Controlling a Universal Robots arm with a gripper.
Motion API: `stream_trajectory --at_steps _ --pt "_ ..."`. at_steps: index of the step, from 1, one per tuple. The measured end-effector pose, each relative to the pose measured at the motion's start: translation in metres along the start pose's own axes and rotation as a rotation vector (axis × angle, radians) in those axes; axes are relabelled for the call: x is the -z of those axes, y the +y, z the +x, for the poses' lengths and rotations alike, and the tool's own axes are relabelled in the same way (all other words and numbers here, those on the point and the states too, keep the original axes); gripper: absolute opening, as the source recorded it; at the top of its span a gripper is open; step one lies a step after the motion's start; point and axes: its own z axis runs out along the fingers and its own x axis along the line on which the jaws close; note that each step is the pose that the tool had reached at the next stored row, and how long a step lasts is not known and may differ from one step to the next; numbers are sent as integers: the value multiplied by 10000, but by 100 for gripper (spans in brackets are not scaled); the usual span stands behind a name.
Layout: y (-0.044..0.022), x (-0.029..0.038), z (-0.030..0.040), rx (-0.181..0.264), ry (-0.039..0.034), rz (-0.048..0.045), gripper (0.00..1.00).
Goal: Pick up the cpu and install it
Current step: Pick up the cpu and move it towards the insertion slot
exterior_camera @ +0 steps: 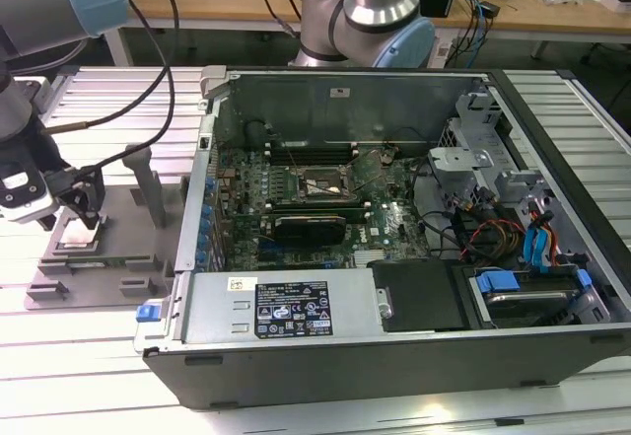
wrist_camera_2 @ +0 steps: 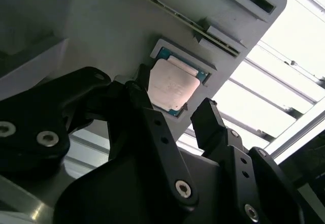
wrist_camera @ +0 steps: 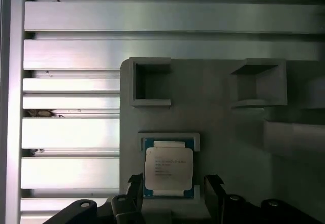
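The cpu (wrist_camera: pixel 168 168) is a flat square chip with a pale metal top. It lies in a shallow square recess of the grey fixture plate (wrist_camera: pixel 223 132) beside the computer. In the exterior view the cpu (exterior_camera: pixel 79 241) sits at the far left, directly under my gripper (exterior_camera: pixel 87 220). My gripper (wrist_camera: pixel 173 187) is open and low over the plate, its two black fingers (wrist_camera: pixel 213 189) standing one on each side of the chip with small gaps. In the second wrist view the cpu (wrist_camera_2: pixel 172 85) shows between the fingers (wrist_camera_2: pixel 205 116) of my gripper (wrist_camera_2: pixel 173 101).
An open computer case (exterior_camera: pixel 394 356) fills the middle, with a motherboard and its dark cpu socket (exterior_camera: pixel 317 186). One upright grey post rises from the fixture plate (exterior_camera: pixel 118 257). A second robot arm (exterior_camera: pixel 365 11) stands behind the case. Cables hang from my arm.
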Motion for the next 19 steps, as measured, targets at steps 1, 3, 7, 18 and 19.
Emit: stream_trajectory --at_steps 1,3,7,18,19 --pt "4 -14 0 2 -2 -2 60" --pt "9 -36 1 1 0 -1 60" --pt "18 -83 1 3 3 -1 60" --pt "48 -191 -7 236 14 17 60" --pt "49 -193 -7 294 16 16 60"
